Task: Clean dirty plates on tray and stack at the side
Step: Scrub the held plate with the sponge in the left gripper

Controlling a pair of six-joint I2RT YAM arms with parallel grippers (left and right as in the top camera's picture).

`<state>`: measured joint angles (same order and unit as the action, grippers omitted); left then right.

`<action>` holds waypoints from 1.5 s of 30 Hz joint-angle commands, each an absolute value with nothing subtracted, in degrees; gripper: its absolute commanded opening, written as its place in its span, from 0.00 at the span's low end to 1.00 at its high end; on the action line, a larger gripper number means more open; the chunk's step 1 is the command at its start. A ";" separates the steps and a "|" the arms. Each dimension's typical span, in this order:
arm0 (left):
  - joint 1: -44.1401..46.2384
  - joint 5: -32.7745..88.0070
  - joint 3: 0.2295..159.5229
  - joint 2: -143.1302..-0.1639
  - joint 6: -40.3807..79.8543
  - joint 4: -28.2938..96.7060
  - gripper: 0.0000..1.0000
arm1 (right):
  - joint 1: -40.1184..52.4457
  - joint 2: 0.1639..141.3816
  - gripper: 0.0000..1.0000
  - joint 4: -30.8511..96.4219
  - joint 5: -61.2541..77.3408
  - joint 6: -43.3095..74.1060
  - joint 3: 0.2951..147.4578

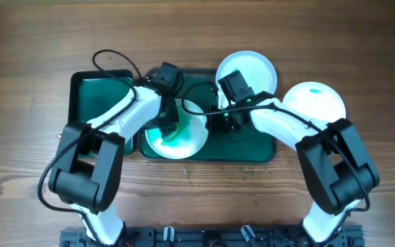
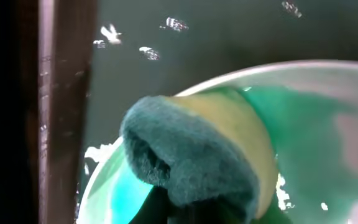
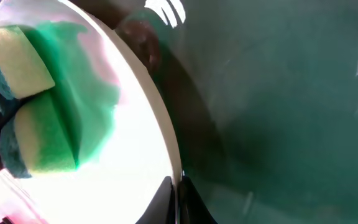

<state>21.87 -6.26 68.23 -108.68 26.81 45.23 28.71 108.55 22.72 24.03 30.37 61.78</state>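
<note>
A white plate [image 1: 184, 140] with green-teal smears sits tilted over the left part of the dark green tray [image 1: 252, 147]. My left gripper [image 1: 164, 123] is shut on a green and yellow sponge [image 2: 191, 155] and presses it on that plate [image 2: 316, 118]. My right gripper [image 1: 214, 118] is shut on the plate's right rim [image 3: 166, 149]; the sponge [image 3: 23, 112] shows at the left of the right wrist view. A white plate [image 1: 247, 71] lies at the tray's far edge. A white plate [image 1: 314, 103] with a teal smear lies on the table to the right.
A smaller dark green bin [image 1: 88, 96] stands to the left of the tray. Small green crumbs [image 1: 197, 175] lie on the wooden table in front of the tray.
</note>
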 commanded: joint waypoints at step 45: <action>21.96 -6.39 74.37 -110.48 19.18 38.87 0.04 | 27.88 109.40 0.04 23.68 22.28 31.44 62.39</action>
<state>22.70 11.42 73.65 -109.89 12.45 38.50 27.97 108.55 23.35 23.55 31.22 61.87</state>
